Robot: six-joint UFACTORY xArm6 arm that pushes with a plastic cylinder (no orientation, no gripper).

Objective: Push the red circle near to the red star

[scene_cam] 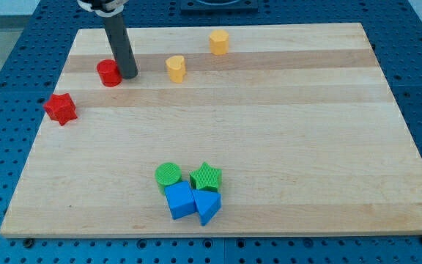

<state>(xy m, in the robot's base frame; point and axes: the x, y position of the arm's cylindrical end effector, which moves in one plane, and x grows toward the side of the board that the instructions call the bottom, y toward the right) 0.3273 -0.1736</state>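
Note:
The red circle lies at the view's upper left on the wooden board. The red star lies below and to the left of it, near the board's left edge, with a gap between the two. My tip rests on the board right against the circle's right side; the dark rod rises from it to the view's top.
A yellow heart-like block lies right of my tip and a yellow hexagon further up right. Near the bottom middle, a green circle, green star, blue cube and blue triangle cluster together.

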